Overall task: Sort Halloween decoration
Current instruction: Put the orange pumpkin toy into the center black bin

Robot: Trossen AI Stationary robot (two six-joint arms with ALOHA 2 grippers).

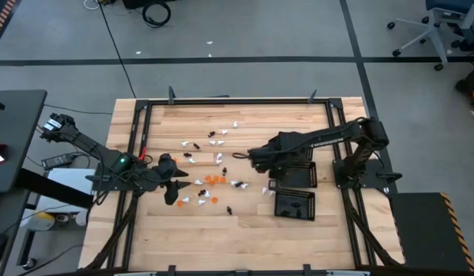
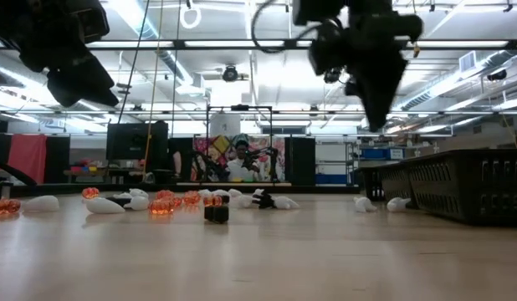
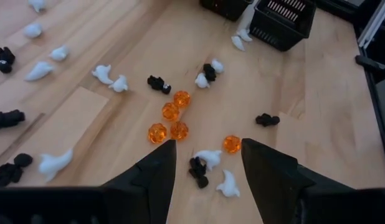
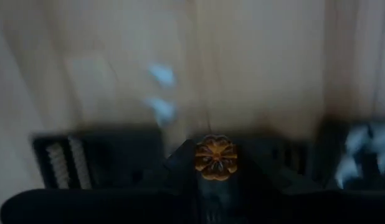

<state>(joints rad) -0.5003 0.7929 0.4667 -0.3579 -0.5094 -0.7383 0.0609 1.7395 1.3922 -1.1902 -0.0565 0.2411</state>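
Observation:
Tiny white, orange and black trinkets lie scattered on the wooden table (image 1: 245, 230). An orange cluster (image 1: 214, 180) (image 3: 171, 121) sits mid-table, with white ones (image 3: 55, 162) and black ones (image 3: 158, 84) around it. My left gripper (image 1: 176, 190) (image 3: 205, 168) hovers open above the table just left of that cluster, slanting down, with a few trinkets on the table showing between its fingers. My right gripper (image 1: 256, 159) (image 2: 376, 92) is high above the table near the black mesh trays, shut on an orange trinket (image 4: 215, 157). My right gripper pinches one orange, pumpkin-like trinket (image 4: 215, 157) between its two fingertips. The fingers point down from above. The trinket is lifted clear of the table, with black mesh trays blurred below it.
Black mesh trays (image 1: 295, 205) (image 1: 300, 176) (image 2: 468, 180) stand at the table's right, one (image 3: 283, 22) with white trinkets beside it. A black metal frame (image 1: 237, 100) runs round the table. Bare wood lies along the near edge. A person is far behind the table (image 2: 239, 163).

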